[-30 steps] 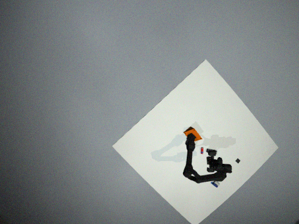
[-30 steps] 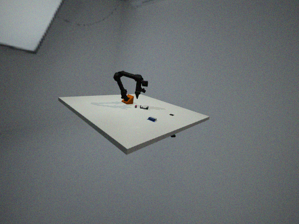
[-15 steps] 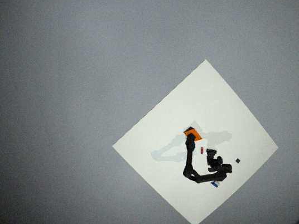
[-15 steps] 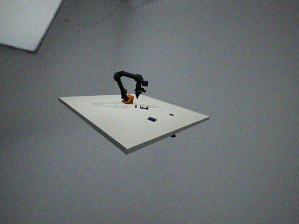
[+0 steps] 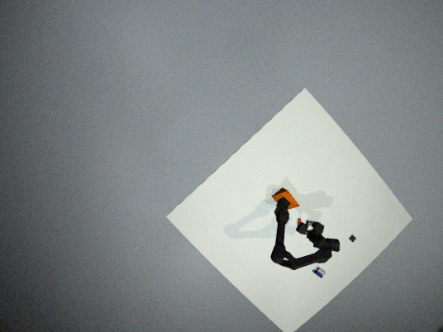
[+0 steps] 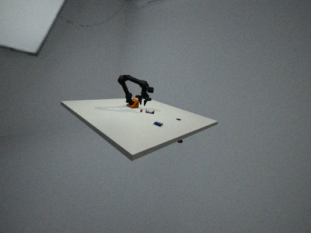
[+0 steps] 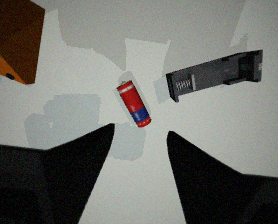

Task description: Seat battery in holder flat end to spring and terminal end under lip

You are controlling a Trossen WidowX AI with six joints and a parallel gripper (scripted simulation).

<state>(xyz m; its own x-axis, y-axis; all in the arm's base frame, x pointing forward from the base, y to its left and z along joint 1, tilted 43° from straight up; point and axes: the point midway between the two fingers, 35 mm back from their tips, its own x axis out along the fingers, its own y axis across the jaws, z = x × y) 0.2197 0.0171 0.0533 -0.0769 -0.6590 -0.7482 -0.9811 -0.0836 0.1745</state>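
Red and blue, the battery (image 5: 299, 221) (image 6: 141, 110) (image 7: 134, 104) is lying on the table (image 5: 231, 208) (image 6: 116, 131) (image 7: 100, 175) near the holder (image 5: 308, 221) (image 6: 149, 112) (image 7: 210, 76), probably rolling easily and asking for a mid-barrel grasp, while the gripper (image 5: 306, 230) (image 6: 143, 104) (image 7: 141, 131) is hovering, fingers apart, holding nothing.

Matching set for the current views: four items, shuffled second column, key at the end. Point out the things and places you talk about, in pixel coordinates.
Column 1
1. battery (image 5: 299, 221) (image 6: 141, 110) (image 7: 134, 104)
2. holder (image 6: 149, 112) (image 7: 215, 75)
3. pincer (image 6: 143, 103) (image 7: 141, 131)
4. arm's base (image 5: 292, 201) (image 6: 134, 104) (image 7: 22, 42)

Column 2
A. orange
B. fingers apart, nothing between them
C. red with a blue band, lying on the table top (image 5: 304, 142) (image 6: 101, 114) (image 7: 100, 195)
D. dark grey, with a coil spring near one end

Pairs: 1-C, 2-D, 3-B, 4-A
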